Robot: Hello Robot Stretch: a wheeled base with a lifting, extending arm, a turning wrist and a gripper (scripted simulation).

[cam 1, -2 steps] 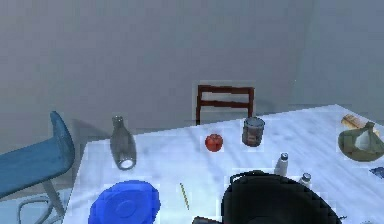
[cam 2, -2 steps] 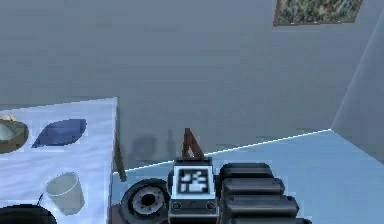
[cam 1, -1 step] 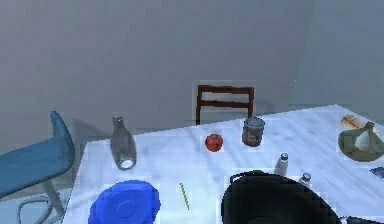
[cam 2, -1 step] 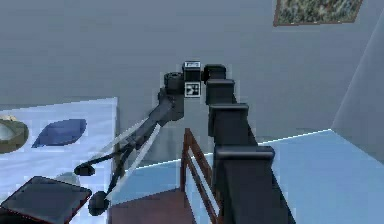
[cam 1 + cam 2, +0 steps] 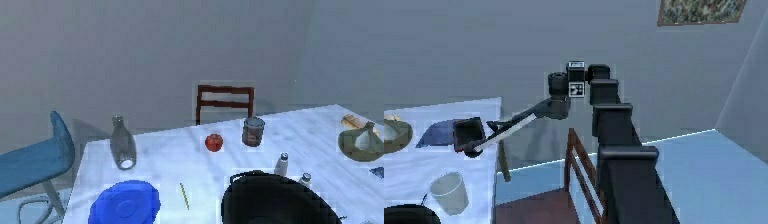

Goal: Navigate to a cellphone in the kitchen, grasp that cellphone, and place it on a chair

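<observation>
A dark flat slab, the cellphone (image 5: 466,133) by its shape, hangs tilted at the far end of my gripper (image 5: 477,147), near the table's edge. It looks raised off the tablecloth, so the gripper holds it. The arm's dark bar (image 5: 619,150) rises from the arm side view's bottom. A red-brown wooden chair (image 5: 582,178) stands just below the arm, beside the table (image 5: 484,190). Another wooden chair (image 5: 224,102) stands behind the table (image 5: 160,160) in the forward view. A blue chair (image 5: 40,160) is at that view's left.
On the table stand a glass bottle (image 5: 122,142), a red apple (image 5: 213,142), a can (image 5: 253,131), a blue plate (image 5: 125,203), a black pan (image 5: 275,198), shakers (image 5: 283,163), a bowl (image 5: 360,140) and a white cup (image 5: 449,192). A picture (image 5: 702,10) hangs on the wall.
</observation>
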